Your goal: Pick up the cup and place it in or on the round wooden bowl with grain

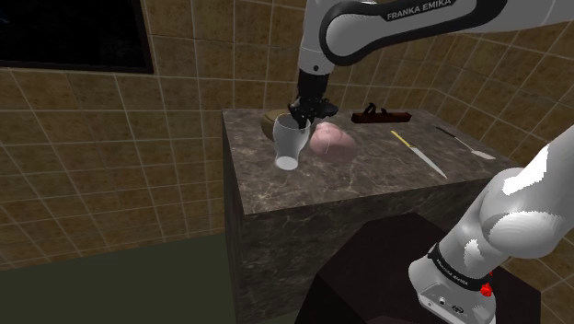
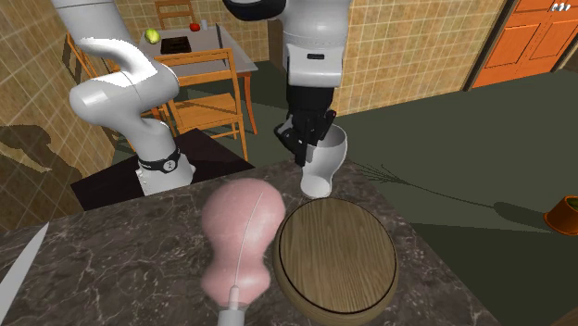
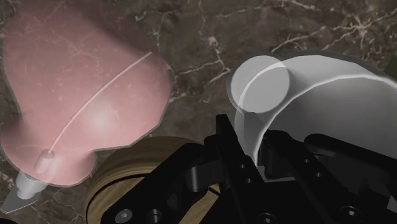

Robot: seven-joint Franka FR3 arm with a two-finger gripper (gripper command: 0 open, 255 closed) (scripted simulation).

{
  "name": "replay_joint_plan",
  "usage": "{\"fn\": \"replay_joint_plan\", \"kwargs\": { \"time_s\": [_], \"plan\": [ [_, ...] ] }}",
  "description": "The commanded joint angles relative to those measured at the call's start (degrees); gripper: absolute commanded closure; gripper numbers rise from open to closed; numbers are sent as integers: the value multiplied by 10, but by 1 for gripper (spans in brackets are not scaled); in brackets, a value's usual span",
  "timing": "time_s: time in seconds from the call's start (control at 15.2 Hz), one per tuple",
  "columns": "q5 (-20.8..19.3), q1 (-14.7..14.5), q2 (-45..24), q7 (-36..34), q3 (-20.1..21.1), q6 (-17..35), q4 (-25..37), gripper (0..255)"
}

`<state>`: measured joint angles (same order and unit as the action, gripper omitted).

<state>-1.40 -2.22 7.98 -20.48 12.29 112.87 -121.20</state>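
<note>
A plain white cup (image 1: pixel 289 147) (image 2: pixel 324 167) hangs tilted, base down, low over the dark marble counter (image 1: pixel 350 189). My gripper (image 1: pixel 304 117) (image 2: pixel 309 141) (image 3: pixel 252 150) is shut on the cup's rim, one finger inside the wall and one outside. In the wrist view I look into the cup (image 3: pixel 312 95) down to its round base. The round wooden bowl (image 2: pixel 338 257) (image 3: pixel 124 184) (image 1: pixel 272 119) stands on the counter right beside the cup. I cannot tell whether the cup's base touches the counter.
A pink bell-shaped object (image 2: pixel 241 231) (image 1: pixel 334 141) (image 3: pixel 83 102) lies against the bowl. A yellow-handled knife (image 1: pixel 419 153), a second blade (image 1: pixel 467 144) and a dark red tool (image 1: pixel 382 112) lie further along the counter. Wooden chairs (image 2: pixel 208 97) and a table stand behind the arm.
</note>
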Motion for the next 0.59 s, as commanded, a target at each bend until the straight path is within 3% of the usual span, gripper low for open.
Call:
{"fn": "replay_joint_plan", "kwargs": {
  "time_s": [0.0, 0.53],
  "plan": [
    [1, 0, 5, 2, -1, -14, 10, 255],
    [3, 1, 14, 6, -2, -75, 62, 255]
  ]
}}
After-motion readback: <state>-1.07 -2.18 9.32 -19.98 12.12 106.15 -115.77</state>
